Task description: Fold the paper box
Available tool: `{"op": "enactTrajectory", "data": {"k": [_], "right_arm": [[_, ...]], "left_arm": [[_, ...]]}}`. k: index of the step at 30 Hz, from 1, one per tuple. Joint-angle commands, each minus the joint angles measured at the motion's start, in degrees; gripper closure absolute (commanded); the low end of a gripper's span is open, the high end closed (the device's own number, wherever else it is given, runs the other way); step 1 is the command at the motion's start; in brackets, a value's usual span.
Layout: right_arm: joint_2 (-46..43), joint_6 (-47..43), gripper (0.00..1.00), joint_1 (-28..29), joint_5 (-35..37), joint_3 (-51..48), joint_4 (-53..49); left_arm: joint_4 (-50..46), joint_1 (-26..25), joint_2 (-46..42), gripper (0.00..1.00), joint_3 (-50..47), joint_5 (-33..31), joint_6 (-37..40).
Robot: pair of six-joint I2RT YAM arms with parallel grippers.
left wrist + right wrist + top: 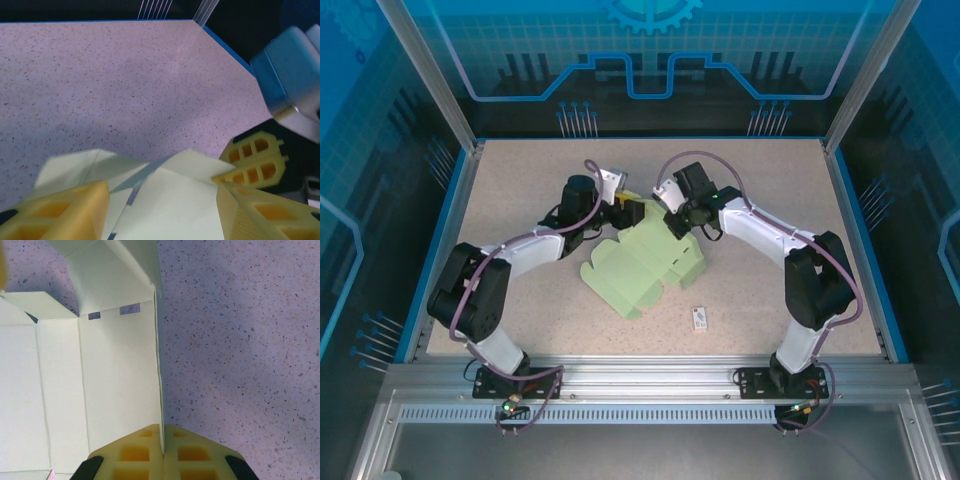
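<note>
Left gripper: its yellow fingers lie closest to the lens in the left wrist view. The jaws stand partly open, one either side of a raised flap of the box. Neither pad presses the card, so nothing is held.

Box: pale green cut-out, mostly flat at the centre of the tabletop, between the two arms. Its far flaps are lifted where the grippers meet it.

Right gripper: jaws fully closed on the upturned right edge of a panel, with the card pinched between the pads.

Tag: small and white, right of the box and apart from it. Not part of the fold.

Probable faults from this state:
- Flap springs back. Cause: the left jaws give no grip, and the crease is not yet set.
- Card tears or creases off-line. Cause: the right arm pulls while the sheet drags on the tabletop.
- Whole sheet slides. Cause: a single pinch point with nothing pinning the flat part.
- Fingers collide. Cause: both grippers work close together at the far flaps.
</note>
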Motion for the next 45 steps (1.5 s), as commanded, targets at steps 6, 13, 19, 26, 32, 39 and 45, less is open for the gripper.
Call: {"op": "enactTrajectory", "data": {"k": [6,13,19,26,32,39,45], "right_arm": [[-2.27,0.11,0.97,-0.49,-2.34,-0.64,0.66],[-2.02,2.46,0.98,-1.06,-3.27,0.18,0.75],[-1.06,4.59,0.98,-1.28,-6.87,1.28,1.39],[-0.60,5.86,0.99,-1.36,-8.18,1.29,2.77],[-1.11,3.67,0.99,-1.91,-6.14,0.93,1.89],[-3.21,-3.47,0.99,-1.89,-1.76,-0.12,0.77],[-4.43,-12.95,0.99,1.07,8.43,-0.70,0.78]], "left_arm": [[-0.99,0.24,3.38,0.42,4.44,6.61,-1.56],[3.29,0.20,2.83,0.50,2.43,12.02,-4.93],[9.40,-0.20,3.36,0.51,-0.55,15.22,-9.08],[10.78,-1.25,4.80,0.50,-1.95,14.82,-9.47],[8.66,-0.49,1.45,0.47,-4.77,11.81,-7.02],[1.26,0.93,-7.01,0.44,-7.37,6.87,-2.29],[-6.00,2.95,-15.19,0.44,-9.62,-2.38,-2.46]]}}
